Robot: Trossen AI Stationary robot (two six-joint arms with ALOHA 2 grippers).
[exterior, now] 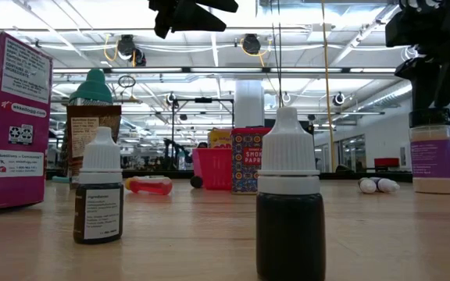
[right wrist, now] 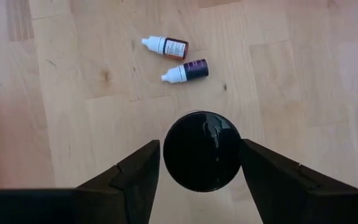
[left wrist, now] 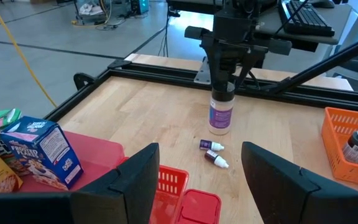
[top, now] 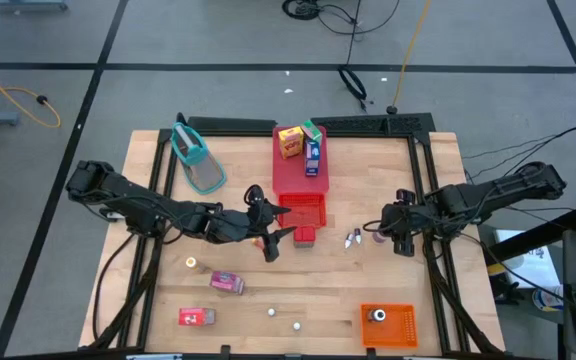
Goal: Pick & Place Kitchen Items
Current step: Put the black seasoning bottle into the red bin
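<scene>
A spice jar point(left wrist: 220, 115) with a purple label and a black lid stands upright on the wooden table at the right. My right gripper point(right wrist: 199, 149) comes down on it from above and is open around the lid. Two small dropper bottles point(right wrist: 178, 59) lie on their sides just beside the jar. My left gripper point(left wrist: 197, 180) hangs open above the table's middle, near a small red basket point(top: 304, 210), with nothing between its fingers. Yellow and blue cartons point(top: 300, 145) stand on a red tray point(top: 288, 178). My right gripper has the jar's round black lid point(right wrist: 201, 150) between its two fingers, one at each side of the rim. The fingers point(left wrist: 224, 84) point steeply down from above. The jar stands upright with its base on the table point(exterior: 434, 187).
An orange bin point(top: 400, 325) with a bottle in it sits at the near right corner. A pink carton point(top: 226, 283), a red carton point(top: 196, 317) and two upright dropper bottles point(top: 284, 318) stand near the front edge. A teal-handled strainer point(top: 196, 160) lies far left.
</scene>
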